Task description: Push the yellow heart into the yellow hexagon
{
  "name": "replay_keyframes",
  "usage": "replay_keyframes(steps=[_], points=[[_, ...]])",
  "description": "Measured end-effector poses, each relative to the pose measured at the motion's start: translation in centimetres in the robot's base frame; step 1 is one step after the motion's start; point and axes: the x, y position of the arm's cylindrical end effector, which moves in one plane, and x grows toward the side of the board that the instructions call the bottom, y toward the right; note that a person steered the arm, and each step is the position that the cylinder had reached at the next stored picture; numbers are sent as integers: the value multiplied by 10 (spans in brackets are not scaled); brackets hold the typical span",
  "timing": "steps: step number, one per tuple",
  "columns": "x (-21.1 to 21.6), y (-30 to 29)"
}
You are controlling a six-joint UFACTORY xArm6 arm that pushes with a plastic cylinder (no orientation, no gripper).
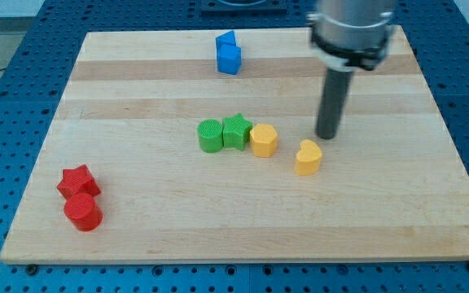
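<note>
The yellow heart (308, 157) lies right of the board's middle. The yellow hexagon (263, 140) lies a short way to its upper left, with a small gap between them. My tip (326, 136) rests on the board just above and right of the yellow heart, close to it; I cannot tell if they touch.
A green star (236, 130) touches the hexagon's left side, and a green cylinder (210, 135) sits left of the star. Two blue blocks (228, 53) sit near the top edge. A red star (77, 181) and red cylinder (82, 212) sit at the lower left.
</note>
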Motion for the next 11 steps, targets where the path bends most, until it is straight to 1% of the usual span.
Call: replay_keyframes(steps=[1,2,3,4,5,6,8,9,10,11], points=[[7,-30],[7,-91],[2,-99],[0,-15],[44,2],[58,-14],[34,-95],[69,-76],[155,-136],[177,-247]])
